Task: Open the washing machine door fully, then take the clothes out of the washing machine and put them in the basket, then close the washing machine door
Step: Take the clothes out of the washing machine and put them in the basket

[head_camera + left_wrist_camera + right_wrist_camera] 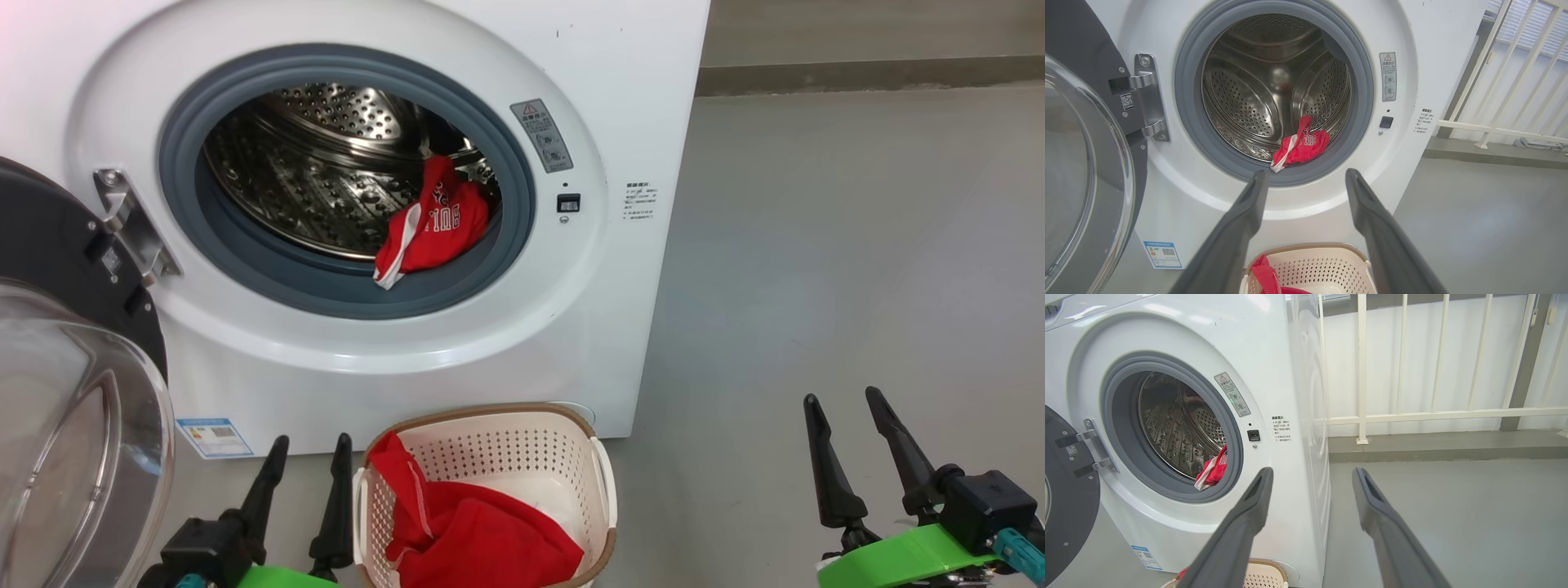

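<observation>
The white washing machine (392, 359) stands with its black, glass-bowled door (73, 425) swung wide open to the left. One red garment with white trim (433, 224) lies at the drum's front right, on the grey gasket; it shows too in the left wrist view (1300, 147) and the right wrist view (1212, 473). Another red garment (482, 531) lies in the cream basket (600, 482) on the floor before the machine. My left gripper (313, 445) is open, left of the basket. To the basket's right, my right gripper (841, 400) hangs open over bare floor. Both grippers are empty.
Grey floor (816, 245) spreads to the right of the machine. A white railing (1412, 414) on a low kerb runs behind it. The open door (1081, 171) fills the space at the left, close to my left arm.
</observation>
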Robot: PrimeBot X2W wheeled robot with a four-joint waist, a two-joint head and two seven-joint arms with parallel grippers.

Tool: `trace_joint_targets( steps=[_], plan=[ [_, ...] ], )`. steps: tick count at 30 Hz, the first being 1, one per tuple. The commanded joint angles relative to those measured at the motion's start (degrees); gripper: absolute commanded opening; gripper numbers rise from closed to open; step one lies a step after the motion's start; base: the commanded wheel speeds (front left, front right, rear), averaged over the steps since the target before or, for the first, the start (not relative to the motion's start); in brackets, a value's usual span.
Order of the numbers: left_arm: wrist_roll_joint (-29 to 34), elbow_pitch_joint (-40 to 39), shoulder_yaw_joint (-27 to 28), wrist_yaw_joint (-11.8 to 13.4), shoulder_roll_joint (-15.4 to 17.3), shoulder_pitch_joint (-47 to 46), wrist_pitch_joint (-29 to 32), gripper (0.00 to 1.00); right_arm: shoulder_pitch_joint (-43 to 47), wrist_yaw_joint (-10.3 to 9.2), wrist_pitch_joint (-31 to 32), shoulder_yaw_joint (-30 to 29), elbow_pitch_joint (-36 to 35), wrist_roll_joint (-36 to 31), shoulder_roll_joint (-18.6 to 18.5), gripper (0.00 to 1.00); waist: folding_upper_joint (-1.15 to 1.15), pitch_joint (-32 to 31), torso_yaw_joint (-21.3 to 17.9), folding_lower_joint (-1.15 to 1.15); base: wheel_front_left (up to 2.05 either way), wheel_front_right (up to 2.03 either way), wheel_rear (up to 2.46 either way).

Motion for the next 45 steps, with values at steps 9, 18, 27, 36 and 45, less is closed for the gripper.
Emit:
trace_joint_targets(
  steps=[9,18,27,36,45],
  plan=[
    [-0.8,-1.4,1.2,-0.1,0.7,-1.1,-0.7,1.0,-0.5,0.36,-0.4,2.0,-1.4,0.0,-0.7,1.0,0.0,0.3,0.0,0.0,0.0,0.0,0.0],
    [-1.9,-0.9,0.7,-0.7,-0.1,-2.2,-0.7,1.0,-0.7,0.36,-0.4,2.3,-1.3,0.3,-0.7,1.0,0.0,1.2,0.0,0.0,0.0,0.0,0.0],
    [-1.8,-0.6,0.2,-1.3,-0.3,-4.9,-0.7,1.0,-1.3,0.36,-0.4,2.7,-1.7,0.2,-0.7,1.0,0.0,4.0,0.0,0.0,0.0,0.0,0.0],
    [-1.0,-0.1,0.2,-2.2,-0.6,-10.4,-0.7,1.0,-3.6,0.36,-0.4,2.5,-2.1,0.0,-0.7,1.0,0.0,10.2,0.3,0.0,0.0,0.0,0.0],
    [-0.3,1.0,2.7,-3.1,-1.3,-17.5,-0.7,1.0,-7.0,0.36,-0.4,3.7,-2.5,-0.6,-0.7,1.0,0.0,16.9,0.2,0.0,0.0,0.0,0.0]
  ],
)
